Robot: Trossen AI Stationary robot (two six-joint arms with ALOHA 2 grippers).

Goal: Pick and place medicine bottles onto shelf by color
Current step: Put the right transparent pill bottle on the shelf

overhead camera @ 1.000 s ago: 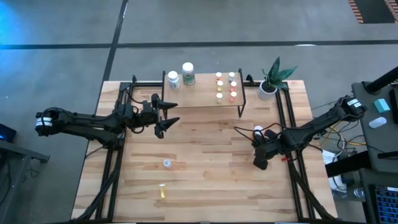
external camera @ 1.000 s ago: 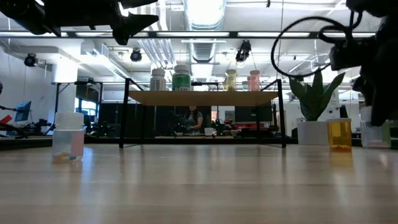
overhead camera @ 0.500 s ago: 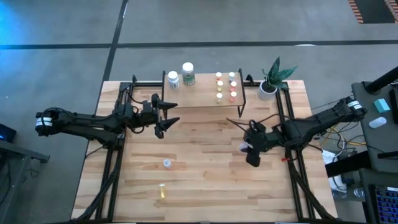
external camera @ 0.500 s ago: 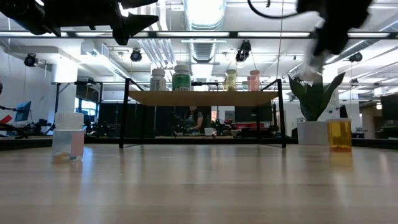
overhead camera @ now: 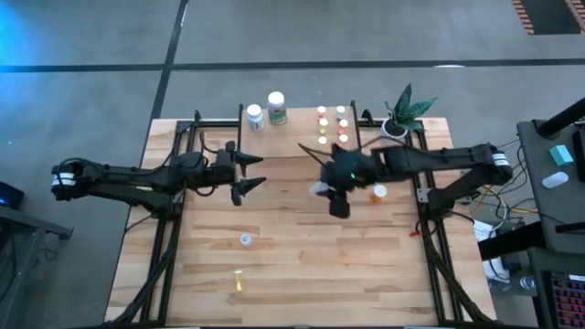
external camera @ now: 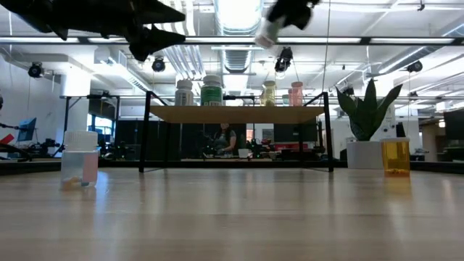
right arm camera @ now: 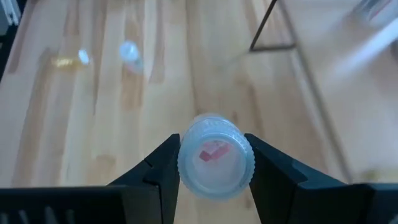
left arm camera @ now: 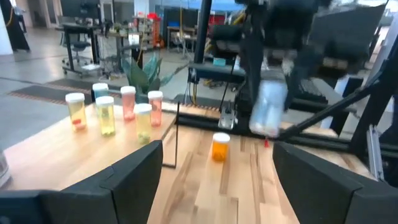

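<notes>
Here the right gripper (right arm camera: 214,163) is clamped on a clear bottle (right arm camera: 216,155), cap outward.

No lettering, number or brand can be read anywhere in these views. The two larger white bottles (overhead camera: 266,111) at the shelf's (overhead camera: 283,144) back left corner carry labels, one green-banded, but the print on them is too small to make out. The clear bottle (right arm camera: 216,157) between the right arm's fingers shows a small red mark through its cap end, with no legible characters. The small bottles on the shelf show no readable print.
</notes>
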